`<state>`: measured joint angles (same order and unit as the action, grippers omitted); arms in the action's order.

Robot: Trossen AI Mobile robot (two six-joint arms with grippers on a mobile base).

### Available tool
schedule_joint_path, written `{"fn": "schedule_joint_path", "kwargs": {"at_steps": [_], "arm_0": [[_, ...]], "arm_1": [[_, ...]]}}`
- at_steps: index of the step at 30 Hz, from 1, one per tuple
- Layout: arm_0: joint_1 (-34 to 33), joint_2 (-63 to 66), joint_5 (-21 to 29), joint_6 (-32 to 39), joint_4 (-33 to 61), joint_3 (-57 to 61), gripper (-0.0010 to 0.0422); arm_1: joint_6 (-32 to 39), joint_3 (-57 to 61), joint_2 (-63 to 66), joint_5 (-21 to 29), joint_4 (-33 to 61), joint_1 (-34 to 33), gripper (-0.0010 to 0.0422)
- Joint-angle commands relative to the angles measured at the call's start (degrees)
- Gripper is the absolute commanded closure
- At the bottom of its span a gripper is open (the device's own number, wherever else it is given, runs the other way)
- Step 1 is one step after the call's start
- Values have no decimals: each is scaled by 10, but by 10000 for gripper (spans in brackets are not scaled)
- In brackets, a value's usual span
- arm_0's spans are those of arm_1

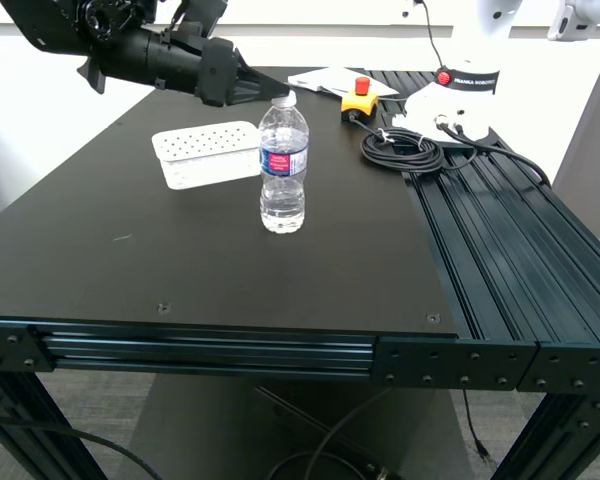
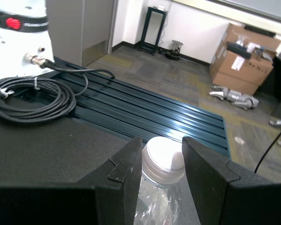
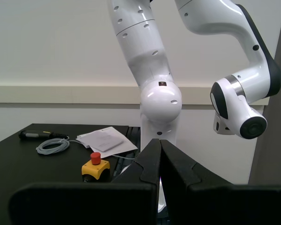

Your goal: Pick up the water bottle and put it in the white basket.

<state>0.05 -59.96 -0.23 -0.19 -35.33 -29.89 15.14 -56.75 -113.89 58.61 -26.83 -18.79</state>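
Water bottle (image 1: 283, 165) stands upright near the middle of the black tabletop (image 1: 130, 250), just beside the white basket (image 1: 208, 153), which lies toward the exterior view's left and a little farther back. Our first gripper (image 2: 161, 176) has its fingers closed on the cap, and in the first wrist view the white cap (image 2: 164, 159) sits between them with no gap on either side, so the bottle is gripped. In the exterior view the same gripper (image 1: 263, 90) comes in from the upper left at cap height.

We judge the step in hand to be the grasp itself, before the lift. To do it well, we should keep the fingers firmly closed on the cap before lifting, since the cap alone offers a small, slippery hold and a tall bottle tips easily if one finger loosens first. Centring the neck between the fingers matters most.

Our second gripper (image 3: 160, 164) is pressed shut on nothing and faces a white robot arm (image 3: 150, 70) standing at the back of the table, well away from the work.

For room, the basket is close, so the carry is short: a modest lift clears its low rim. The coiled black cable (image 1: 405, 150) and the yellow emergency-stop button (image 1: 360, 98) lie toward the exterior view's right, away from the path. The table's front edge is well apart from the bottle.
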Motion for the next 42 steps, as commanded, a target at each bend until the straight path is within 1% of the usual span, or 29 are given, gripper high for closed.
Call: {"fn": "schedule_joint_path", "kwargs": {"at_steps": [1,3,7,9,12,16,18,20,23,25,26,28,30,34,36,38,40,42], "arm_0": [[0,0,1,2,-2,-1,412],[0,0,1,1,-2,-1,412],[0,0,1,2,-2,-1,412],[0,0,1,2,-2,-1,412],[0,0,1,1,-2,-1,412],[0,0,-1,2,3,-1,412],[0,0,-1,1,7,-1,412],[0,0,-2,1,7,-1,412],[0,0,-2,1,14,-1,412],[0,0,-2,2,15,-1,412],[0,0,-2,2,15,-1,412],[0,0,-2,2,15,-1,412],[0,0,-2,2,15,-1,412],[0,0,-1,2,15,-1,412],[0,0,-2,2,15,-1,412],[0,0,-2,2,16,-1,412],[0,0,-2,1,15,-1,412],[0,0,-2,1,15,-1,412]], "arm_1": [[24,6,-2,-27,20,-2,302],[40,6,-2,-41,26,-2,300],[57,6,-2,-125,31,-2,274],[70,6,-2,-147,39,-2,261],[81,6,-9,-161,49,-2,244],[72,5,-48,-156,49,-1,240],[63,5,-67,-143,48,-2,256],[54,5,-77,-139,48,-2,299],[55,2,-76,-126,48,-1,420],[52,-8,-72,-132,47,0,408],[52,-16,-71,-133,46,0,417],[52,-35,-64,-164,47,7,415],[46,-60,-51,-170,47,22,413],[0,-138,-17,-174,49,74,413],[-34,-177,-16,-174,52,103,413],[-52,-216,-17,-174,75,125,413],[-45,-243,-21,-173,105,137,413],[-18,-257,-21,-174,137,140,413]]}}
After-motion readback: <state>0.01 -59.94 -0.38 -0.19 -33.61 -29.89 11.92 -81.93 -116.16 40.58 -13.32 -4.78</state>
